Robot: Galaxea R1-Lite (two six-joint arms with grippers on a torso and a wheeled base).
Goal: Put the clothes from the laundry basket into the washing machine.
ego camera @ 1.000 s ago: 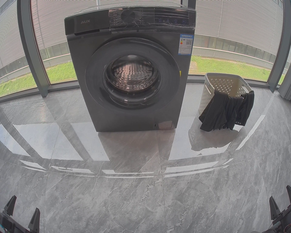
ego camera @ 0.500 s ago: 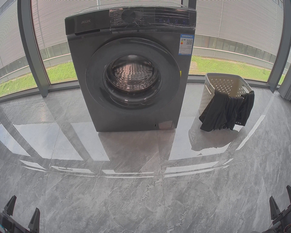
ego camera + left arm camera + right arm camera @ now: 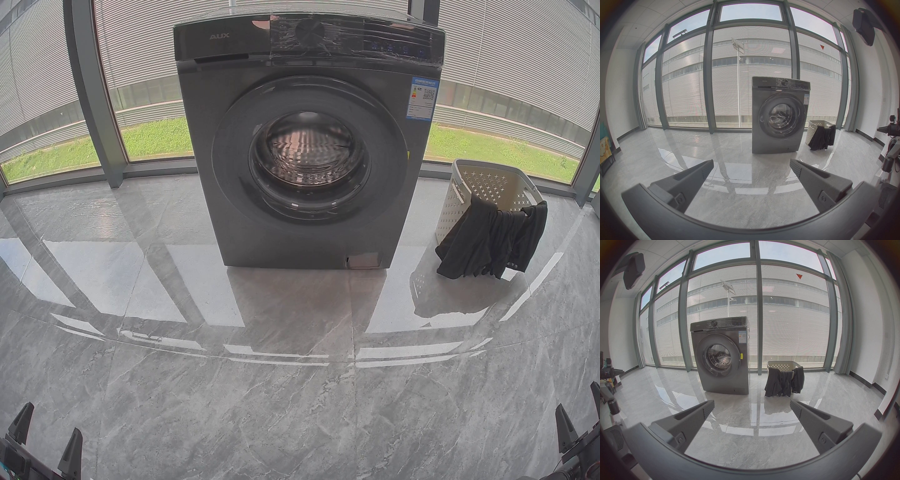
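Two containers were in the shot, so here's how they looked. The laundry basket (image 3: 494, 184) was a white perforated one, sitting upright on the glossy grey floor (image 3: 250, 387) just beside the washing machine (image 3: 309, 144), on the robot's right and close to the window. The clothes (image 3: 490, 240) were dark, black-ish stuff, draped over the basket's front rim and hanging down its outer wall almost to the floor. The inside of the back wall showed above them, but I couldn't tell what was lower down in the basket since the fabric hid it.

The washing machine was a dark grey front loader standing on the floor with its back to the window. Through the round front I could see shiny bare drum metal. I honestly couldn't tell whether the door was shut.

Both arms were low and well apart from the machine and basket. The left end effector (image 3: 750, 162) had its fingers spread wide with nothing between them, and the right end effector (image 3: 750, 402) was the same, spread and holding nothing.
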